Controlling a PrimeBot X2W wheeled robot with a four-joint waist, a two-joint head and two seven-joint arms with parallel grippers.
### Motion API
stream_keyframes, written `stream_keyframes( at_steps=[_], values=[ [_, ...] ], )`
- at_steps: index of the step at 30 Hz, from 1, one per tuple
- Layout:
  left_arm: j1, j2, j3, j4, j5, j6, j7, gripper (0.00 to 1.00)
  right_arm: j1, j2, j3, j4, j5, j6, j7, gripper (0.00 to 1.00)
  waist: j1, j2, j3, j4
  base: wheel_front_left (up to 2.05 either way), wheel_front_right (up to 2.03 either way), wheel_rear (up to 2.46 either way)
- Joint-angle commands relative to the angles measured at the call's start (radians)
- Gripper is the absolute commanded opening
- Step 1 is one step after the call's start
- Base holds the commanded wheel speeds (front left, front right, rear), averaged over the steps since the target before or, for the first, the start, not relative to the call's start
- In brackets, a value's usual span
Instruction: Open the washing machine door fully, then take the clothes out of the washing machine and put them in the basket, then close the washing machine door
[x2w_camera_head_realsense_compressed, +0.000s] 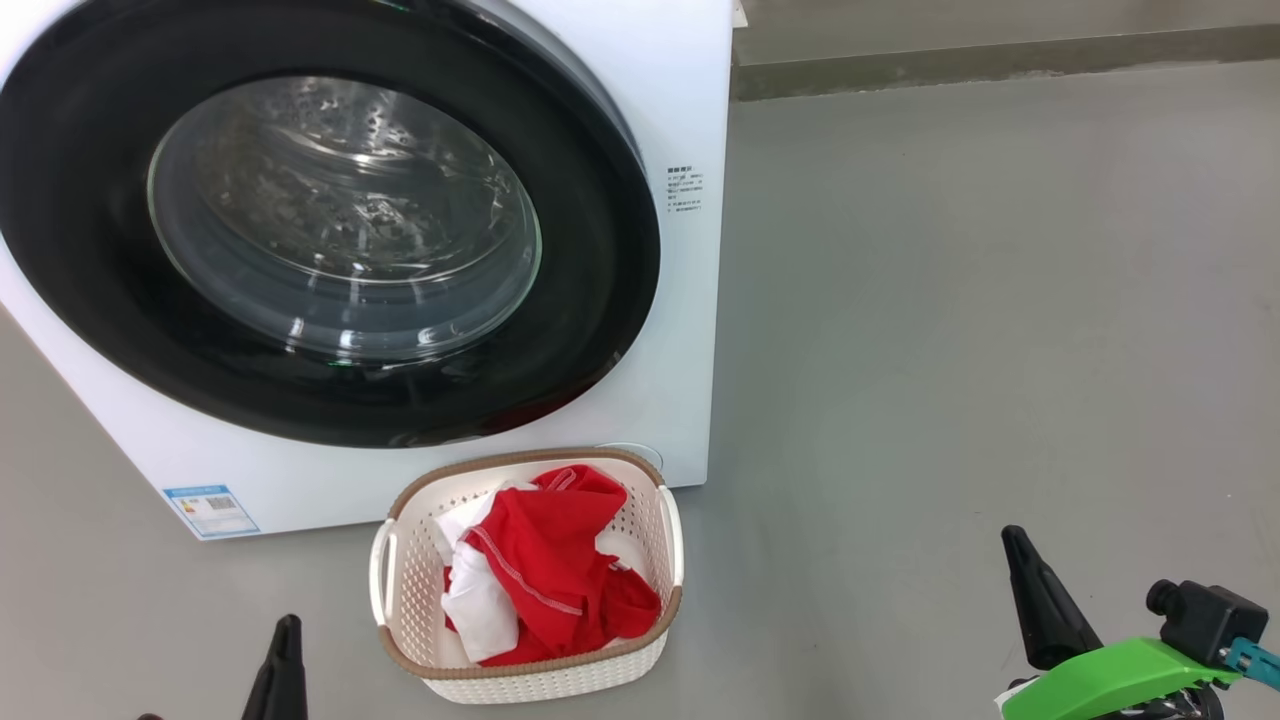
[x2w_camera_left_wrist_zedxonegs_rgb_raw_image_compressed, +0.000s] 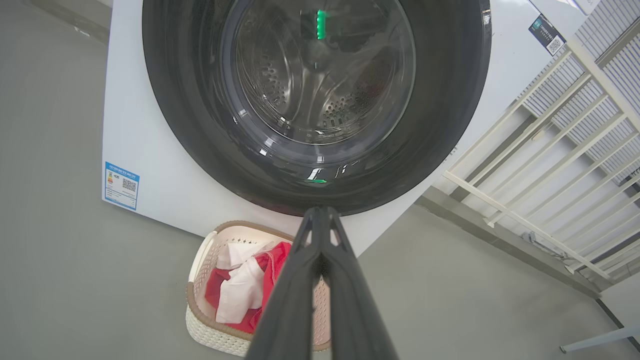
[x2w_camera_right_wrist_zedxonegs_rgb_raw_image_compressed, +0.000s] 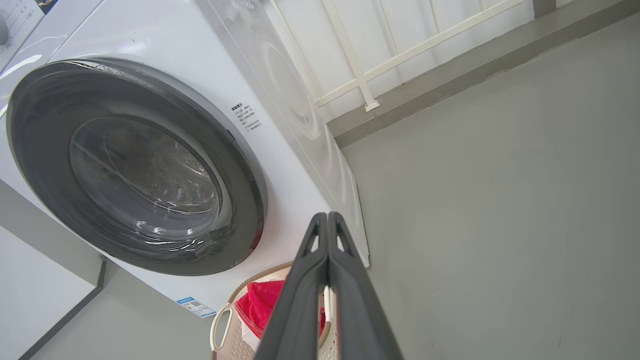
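Basket (x2w_camera_head_realsense_compressed: 560, 686) long side toward washing machine (x2w_camera_head_realsense_compressed: 690, 320) | clothes (x2w_camera_head_realsense_compressed: 550, 560) inside | left gripper (x2w_camera_left_wrist_zedxonegs_rgb_raw_image_compressed: 320, 214), right gripper (x2w_camera_right_wrist_zedxonegs_rgb_raw_image_compressed: 327, 217) pressed together, empty

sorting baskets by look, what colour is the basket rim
The rim is brown, on a cream-white basket; clearest in the head view.

The floor (x2w_camera_head_realsense_compressed: 950, 300) is a smooth, plain grey surface. A white washing machine (x2w_camera_head_realsense_compressed: 690, 120) stands directly on it, close to the low grey kerb (x2w_camera_head_realsense_compressed: 1000, 65) that bounds the floor at its far edge. A cream basket (x2w_camera_head_realsense_compressed: 420, 590) rests on the floor just in front of the machine's base, toward its right front corner. Contact between the two cannot be determined.
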Motion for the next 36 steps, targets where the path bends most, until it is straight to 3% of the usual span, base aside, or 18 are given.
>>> stream_keyframes(
  at_steps=[1, 36],
  values=[
    [-0.046, 0.014, 0.01, -0.018, -0.019, -0.012, 0.004, 0.0, -0.052, -0.004, -0.002, -0.029, 0.02, -0.001, 0.006, 0.0, -0.0001, 0.0, 0.0, 0.0, 0.0, 0.0, 0.0],
    [-0.106, 0.018, 0.016, 0.019, -0.427, -0.024, 0.108, 0.0, -0.082, -0.002, -0.048, -0.037, 0.414, -0.002, 0.112, 0.0, -0.0001, 0.0, 0.017, 0.016, 0.0, 0.0, 0.0]
  ],
)
